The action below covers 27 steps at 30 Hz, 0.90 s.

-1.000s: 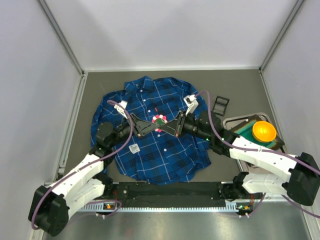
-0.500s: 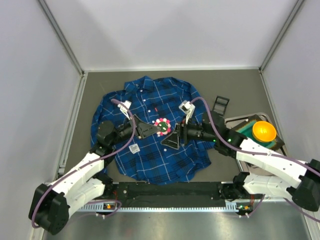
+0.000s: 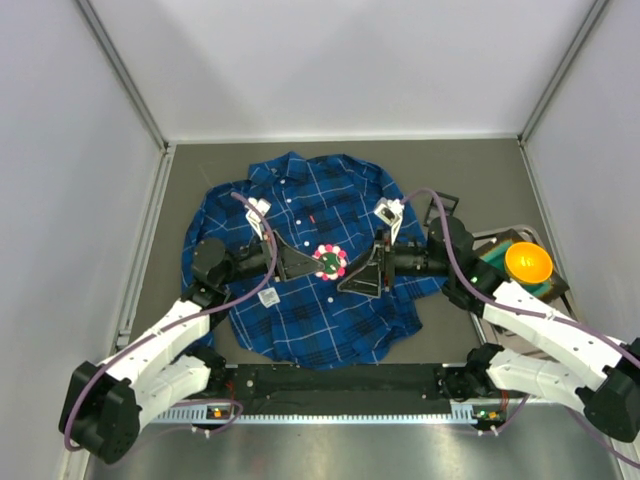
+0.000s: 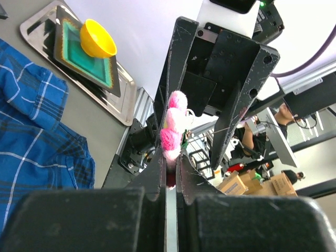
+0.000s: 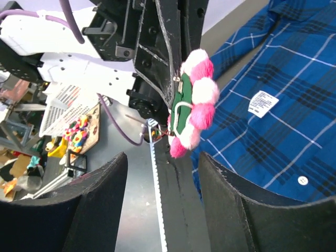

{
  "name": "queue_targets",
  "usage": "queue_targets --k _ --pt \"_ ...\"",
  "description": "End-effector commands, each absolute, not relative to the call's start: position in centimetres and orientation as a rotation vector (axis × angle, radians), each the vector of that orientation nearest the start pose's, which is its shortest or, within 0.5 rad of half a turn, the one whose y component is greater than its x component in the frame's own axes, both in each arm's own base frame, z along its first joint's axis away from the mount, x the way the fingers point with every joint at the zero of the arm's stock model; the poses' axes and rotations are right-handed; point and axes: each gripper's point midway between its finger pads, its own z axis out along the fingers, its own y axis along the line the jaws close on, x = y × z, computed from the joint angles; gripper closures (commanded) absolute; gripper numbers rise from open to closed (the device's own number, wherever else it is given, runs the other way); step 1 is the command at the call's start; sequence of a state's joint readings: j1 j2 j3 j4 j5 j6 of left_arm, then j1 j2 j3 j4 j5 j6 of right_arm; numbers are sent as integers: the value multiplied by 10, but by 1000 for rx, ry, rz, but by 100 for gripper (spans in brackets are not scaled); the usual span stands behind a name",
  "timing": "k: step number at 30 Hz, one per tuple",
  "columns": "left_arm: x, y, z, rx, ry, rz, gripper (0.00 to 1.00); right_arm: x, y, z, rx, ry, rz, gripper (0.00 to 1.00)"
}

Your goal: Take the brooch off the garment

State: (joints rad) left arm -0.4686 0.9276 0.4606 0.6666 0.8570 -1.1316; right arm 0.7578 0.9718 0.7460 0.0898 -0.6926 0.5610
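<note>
The brooch (image 3: 327, 261), a ring of pink, red and white beads on a green back, is pinched in my left gripper (image 3: 318, 262), which is shut on it. It shows edge-on in the left wrist view as the brooch (image 4: 173, 123) between my left gripper (image 4: 169, 157) jaws. No fabric hangs on the brooch (image 5: 194, 105); it is held above the garment (image 3: 300, 290), the blue plaid shirt lying flat. My right gripper (image 3: 365, 272) stands open just right of the brooch. In its own view my right gripper (image 5: 163, 173) has the brooch at the gap between its open fingertips.
A metal tray (image 3: 490, 243) at the right holds a green plate and an orange bowl (image 3: 527, 262). A small black frame (image 3: 441, 209) lies by the shirt's right sleeve. A white tag (image 3: 268, 296) sits on the shirt. Enclosure walls stand on three sides.
My right gripper has opened, let go of the brooch and drawn back to the right. My left gripper has closed on the brooch and carried it slightly right.
</note>
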Motion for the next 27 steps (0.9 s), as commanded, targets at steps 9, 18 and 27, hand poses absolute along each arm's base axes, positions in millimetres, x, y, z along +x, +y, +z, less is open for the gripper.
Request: queue_targets --k 9,18,27 --pt "152 -263 303 476 1618 -1880 100 133 319 302 -874 1646 1604 54" --pt "144 -263 303 524 1597 -1898 100 138 318 305 -845 1640 1624 55" --pt "144 -265 301 529 1603 -1909 100 146 319 315 -798 1622 1657 54"
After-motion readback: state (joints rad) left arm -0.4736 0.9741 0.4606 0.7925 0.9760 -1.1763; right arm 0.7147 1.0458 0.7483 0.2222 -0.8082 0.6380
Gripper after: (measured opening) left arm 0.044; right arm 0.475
